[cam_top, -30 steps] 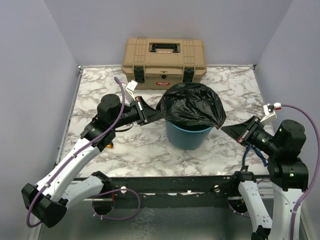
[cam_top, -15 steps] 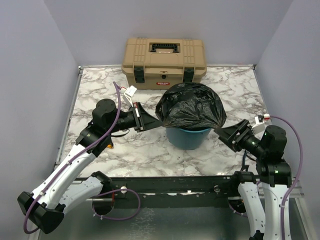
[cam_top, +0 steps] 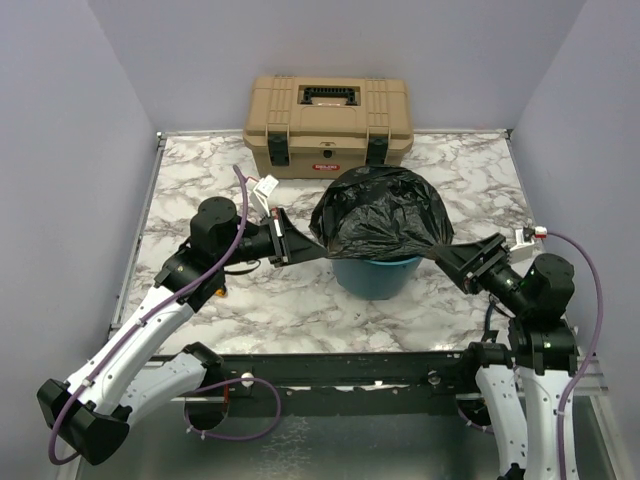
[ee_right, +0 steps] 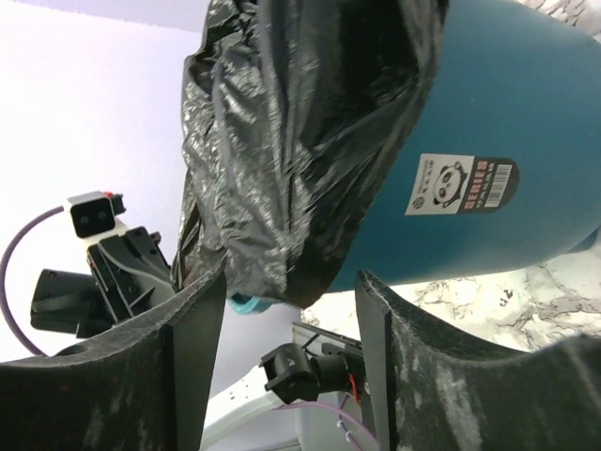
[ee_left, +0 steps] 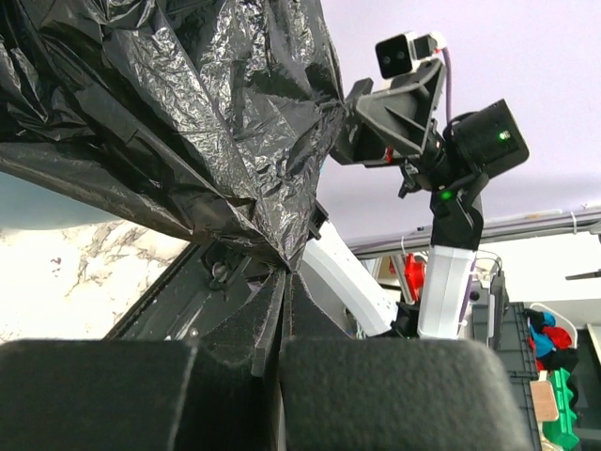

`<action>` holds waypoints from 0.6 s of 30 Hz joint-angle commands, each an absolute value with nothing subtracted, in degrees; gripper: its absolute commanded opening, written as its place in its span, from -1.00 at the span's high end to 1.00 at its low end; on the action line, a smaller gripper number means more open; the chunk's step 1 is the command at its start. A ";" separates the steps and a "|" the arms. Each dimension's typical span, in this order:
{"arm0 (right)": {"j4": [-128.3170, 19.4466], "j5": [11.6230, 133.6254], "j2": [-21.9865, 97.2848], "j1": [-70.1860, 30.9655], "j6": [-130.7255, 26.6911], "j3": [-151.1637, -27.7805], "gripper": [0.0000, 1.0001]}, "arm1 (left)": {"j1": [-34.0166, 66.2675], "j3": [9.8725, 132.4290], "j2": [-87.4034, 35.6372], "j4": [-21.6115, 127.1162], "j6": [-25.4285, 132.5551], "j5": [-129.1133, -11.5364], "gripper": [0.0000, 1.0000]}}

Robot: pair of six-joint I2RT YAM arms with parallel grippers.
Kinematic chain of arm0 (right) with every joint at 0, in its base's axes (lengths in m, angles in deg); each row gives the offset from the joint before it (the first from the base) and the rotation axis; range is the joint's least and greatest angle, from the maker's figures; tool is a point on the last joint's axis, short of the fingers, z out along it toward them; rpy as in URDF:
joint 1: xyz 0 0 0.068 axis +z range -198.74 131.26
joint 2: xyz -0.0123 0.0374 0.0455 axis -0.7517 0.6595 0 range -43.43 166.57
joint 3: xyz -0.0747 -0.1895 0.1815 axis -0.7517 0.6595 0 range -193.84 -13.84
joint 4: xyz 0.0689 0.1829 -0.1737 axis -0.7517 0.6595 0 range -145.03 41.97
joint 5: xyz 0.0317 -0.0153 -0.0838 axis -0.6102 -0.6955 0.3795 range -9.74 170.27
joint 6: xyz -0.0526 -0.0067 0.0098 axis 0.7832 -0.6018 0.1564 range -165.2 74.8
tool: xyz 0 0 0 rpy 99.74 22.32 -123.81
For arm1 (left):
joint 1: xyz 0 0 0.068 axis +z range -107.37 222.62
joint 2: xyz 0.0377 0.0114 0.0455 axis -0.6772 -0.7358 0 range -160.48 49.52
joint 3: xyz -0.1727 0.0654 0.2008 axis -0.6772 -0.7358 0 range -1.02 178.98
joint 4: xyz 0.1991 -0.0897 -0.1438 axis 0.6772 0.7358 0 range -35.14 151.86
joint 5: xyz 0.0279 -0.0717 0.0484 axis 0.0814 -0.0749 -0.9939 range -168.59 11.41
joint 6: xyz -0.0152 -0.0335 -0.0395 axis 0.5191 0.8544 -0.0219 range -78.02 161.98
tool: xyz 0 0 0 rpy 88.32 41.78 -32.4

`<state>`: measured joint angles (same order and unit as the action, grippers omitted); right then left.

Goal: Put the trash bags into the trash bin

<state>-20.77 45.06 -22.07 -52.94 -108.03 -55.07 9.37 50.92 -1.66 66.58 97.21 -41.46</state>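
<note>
While draped over the trash bin (cam_top: 375, 278), anchored for tension: left hem of the trash bag (cam_top: 380, 210) clamped in the shut left gripper (cam_top: 303, 244) — right gripper (cam_top: 447, 256) spread wide astride the right hem, gripping nothing, presumably poised to seize it

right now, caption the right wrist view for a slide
Open right gripper framing the hanging edge of the black bag draped over the teal bin.

Trash bag (cam_top: 380, 212) hides trash bin (cam_top: 375, 279) mouth, interior.
</note>
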 commanded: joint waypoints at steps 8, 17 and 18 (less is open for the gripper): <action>-30.21 47.49 -17.53 -53.22 -111.80 -53.86 0.48 | 9.06 50.38 -1.30 68.57 94.86 -38.88 1.00; -23.38 48.66 -19.30 -53.22 -107.02 -58.25 0.99 | 9.08 51.37 -1.35 70.08 93.31 -39.83 1.00; -22.22 48.75 -19.16 -53.15 -105.99 -59.20 0.99 | 9.10 51.71 -1.36 70.34 93.05 -40.07 1.00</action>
<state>-26.19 47.67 -18.63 -52.94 -109.67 -55.31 9.37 50.90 -1.66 68.29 95.19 -40.43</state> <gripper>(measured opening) 0.006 0.003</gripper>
